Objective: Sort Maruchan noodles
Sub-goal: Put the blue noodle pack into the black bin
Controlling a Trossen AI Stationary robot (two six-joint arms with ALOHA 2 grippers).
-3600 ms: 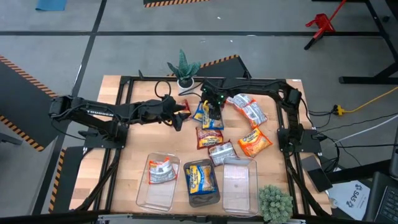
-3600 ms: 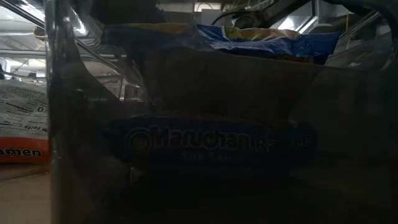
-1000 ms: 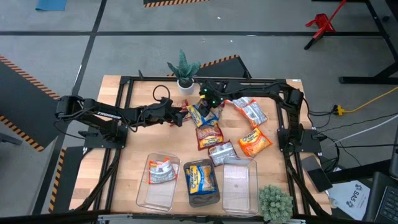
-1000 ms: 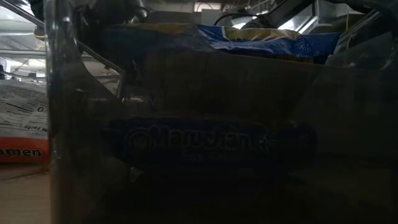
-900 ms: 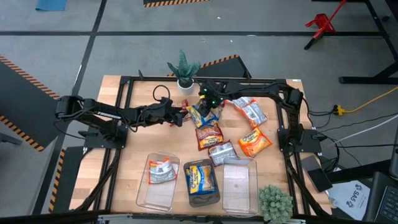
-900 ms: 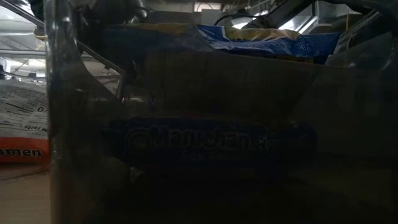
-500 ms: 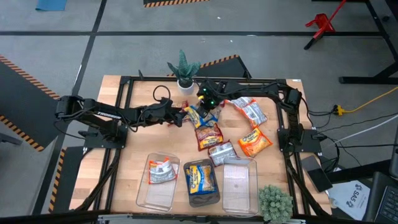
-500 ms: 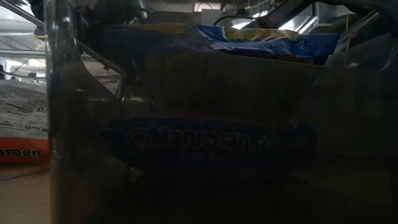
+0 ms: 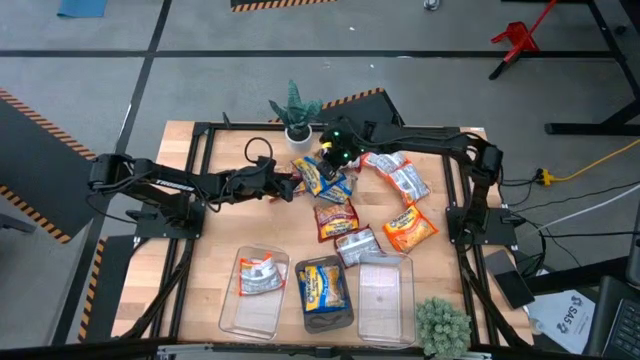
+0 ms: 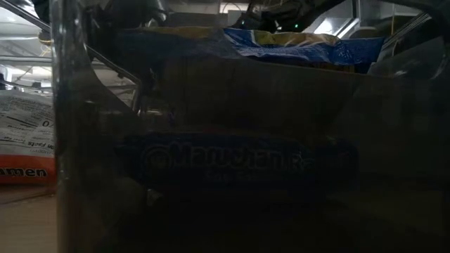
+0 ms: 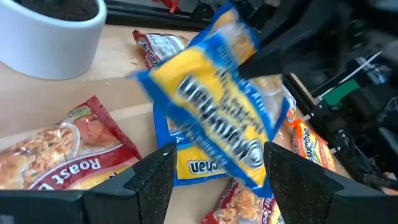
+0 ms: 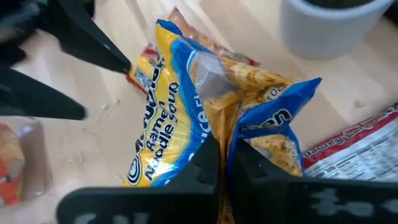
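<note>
One crinkled blue-and-yellow noodle packet [image 12: 205, 134], pinched mid-body.

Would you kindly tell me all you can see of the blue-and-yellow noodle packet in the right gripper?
The blue-and-yellow noodle packet is a flat, crinkly plastic wrapper, yellow in the middle with blue borders and dark lettering reading Ramen Noodle Soup. The right gripper is shut on its mid-body, puckering the wrapper there, and the packet hangs tilted at the table's far middle, by the white plant pot. Other packets lie beneath it. The open left gripper sits close beside it, apparently not touching.
</note>
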